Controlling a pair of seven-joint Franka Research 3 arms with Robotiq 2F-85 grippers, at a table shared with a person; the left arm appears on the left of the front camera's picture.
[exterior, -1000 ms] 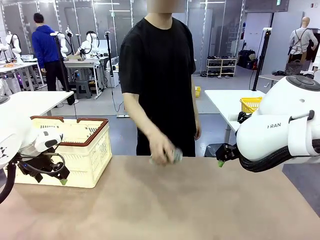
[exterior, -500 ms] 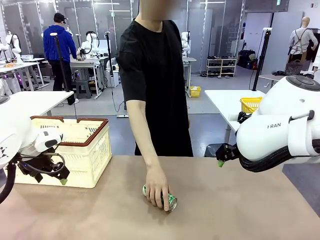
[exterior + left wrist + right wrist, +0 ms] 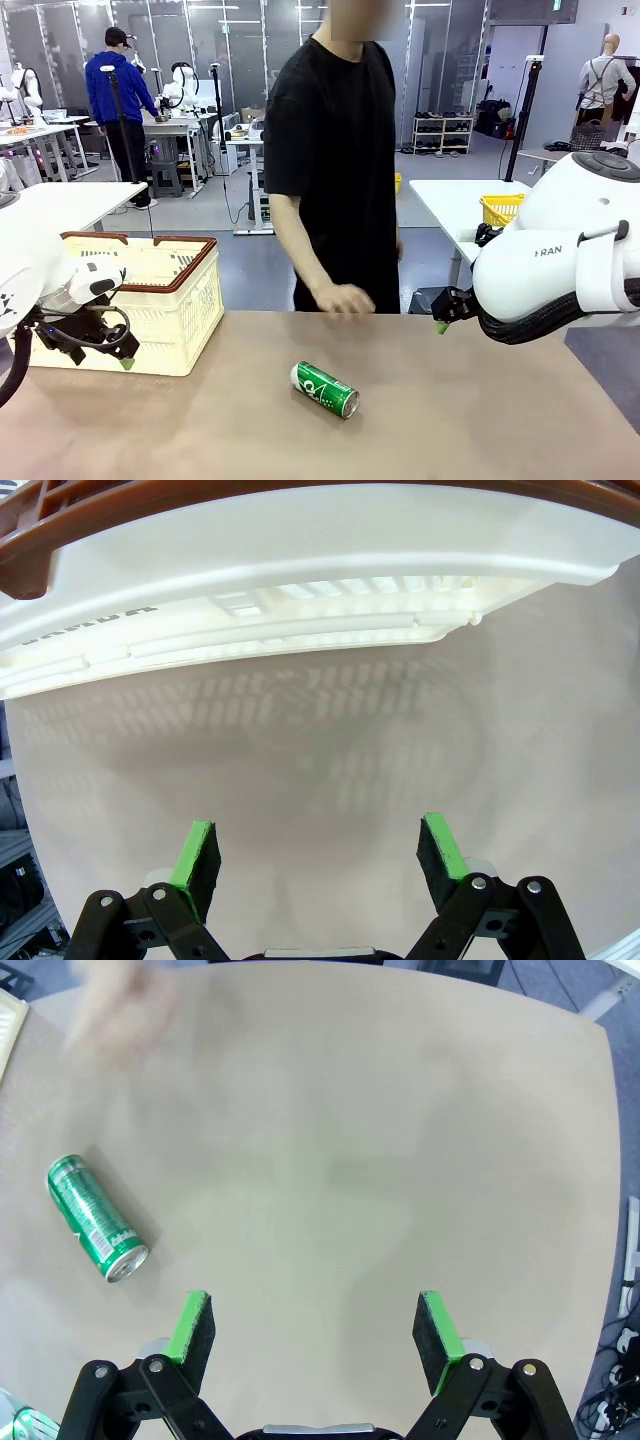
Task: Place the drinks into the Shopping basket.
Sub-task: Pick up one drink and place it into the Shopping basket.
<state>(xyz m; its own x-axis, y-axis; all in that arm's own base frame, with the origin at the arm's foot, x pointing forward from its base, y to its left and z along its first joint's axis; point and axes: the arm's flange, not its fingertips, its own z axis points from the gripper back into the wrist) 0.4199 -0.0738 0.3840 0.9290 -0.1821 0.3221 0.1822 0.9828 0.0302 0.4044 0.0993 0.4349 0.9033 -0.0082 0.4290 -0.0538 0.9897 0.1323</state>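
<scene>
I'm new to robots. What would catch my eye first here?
A green metal drink can lies on its side, central on the tan table. At the robot's left stands a cream slotted plastic basket with a reddish-brown rim. A person's hand hovers over the table's far edge.

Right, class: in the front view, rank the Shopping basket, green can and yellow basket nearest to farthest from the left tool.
1. Shopping basket, right beside the left tool.
2. green can, lying mid-table.
3. yellow basket, on the far right table.
</scene>
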